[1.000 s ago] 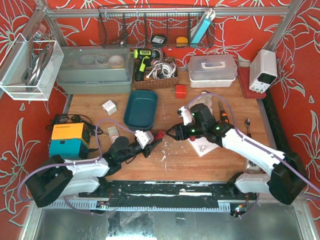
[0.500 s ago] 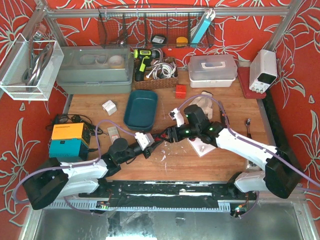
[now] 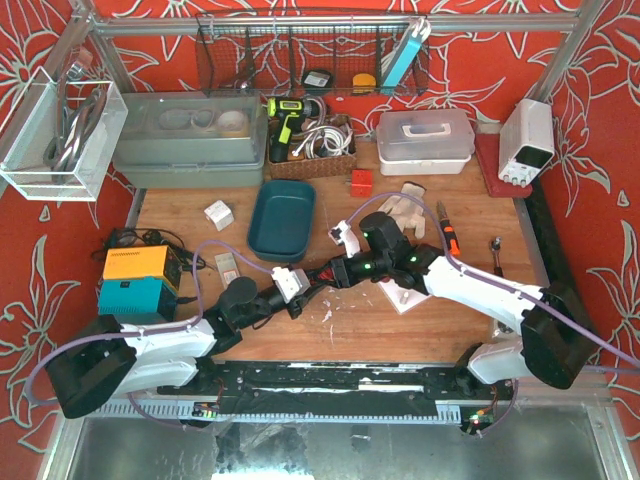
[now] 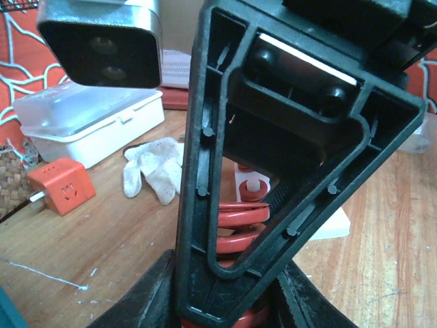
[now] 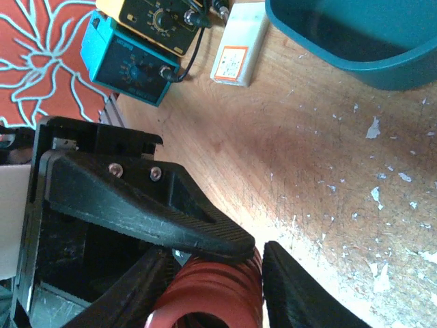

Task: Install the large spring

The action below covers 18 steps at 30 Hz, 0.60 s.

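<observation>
Right wrist view: right fingers sit either side of the large spring and look to be touching it, but I can't tell if they're squeezing. You're looking almost down its bore. Left fingers are clamped on the same coil from the opposite side, holding it above the worktop.
</observation>
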### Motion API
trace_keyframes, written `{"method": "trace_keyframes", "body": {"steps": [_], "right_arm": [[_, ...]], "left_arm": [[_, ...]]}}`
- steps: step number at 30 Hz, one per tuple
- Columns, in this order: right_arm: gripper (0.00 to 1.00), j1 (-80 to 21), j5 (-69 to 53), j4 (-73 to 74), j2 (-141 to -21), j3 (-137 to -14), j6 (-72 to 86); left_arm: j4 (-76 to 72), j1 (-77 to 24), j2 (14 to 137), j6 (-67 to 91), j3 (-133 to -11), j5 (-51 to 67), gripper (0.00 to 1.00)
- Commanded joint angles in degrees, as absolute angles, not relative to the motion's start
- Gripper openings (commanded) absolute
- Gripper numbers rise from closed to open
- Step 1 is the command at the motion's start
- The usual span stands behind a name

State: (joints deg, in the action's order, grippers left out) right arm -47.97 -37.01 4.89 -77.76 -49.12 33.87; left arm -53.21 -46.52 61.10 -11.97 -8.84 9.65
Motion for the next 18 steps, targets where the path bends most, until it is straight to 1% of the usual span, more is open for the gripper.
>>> {"method": "trace_keyframes", "body": {"steps": [1,4,5,6,8,9,16,17,18], "right_arm": [[0.36,-48.45,-38.49,3.43,-78.41,-50.46,34.32],[0.25,-48.5,-38.22,3.54,-78.12,-50.45,34.14],[0.18,-48.52,-37.89,3.72,-77.88,-50.33,34.11],[0.14,-48.56,-37.55,3.91,-77.65,-50.29,34.02],[0.04,-48.5,-36.56,4.28,-76.67,-50.11,33.7],[0.0,-48.5,-35.73,4.71,-76.24,-50.02,33.56],[0.0,-48.19,-23.53,11.62,-70.57,-49.03,31.56],[0.0,-48.05,-21.02,13.02,-69.54,-48.88,31.37],[0.0,-47.92,-19.49,14.17,-68.52,-48.65,31.19]], "left_arm": [[-56.71,-47.01,60.12,-13.16,-9.24,8.33,0.09],[-56.51,-47.09,60.25,-13.27,-9.27,7.93,0.11],[-56.44,-47.12,60.29,-13.27,-9.36,7.68,0.13],[-56.34,-47.11,60.38,-13.19,-9.37,7.44,0.15],[-56.19,-47.11,60.45,-13.18,-9.45,7.28,0.25],[-56.17,-47.11,60.53,-13.12,-9.5,7.15,0.31],[-54.04,-47.11,61.51,-12.44,-10.68,5.68,0.76],[-53.85,-47.11,61.52,-12.21,-10.84,5.47,0.89],[-53.75,-47.15,61.6,-11.95,-10.89,5.04,0.96]]}}
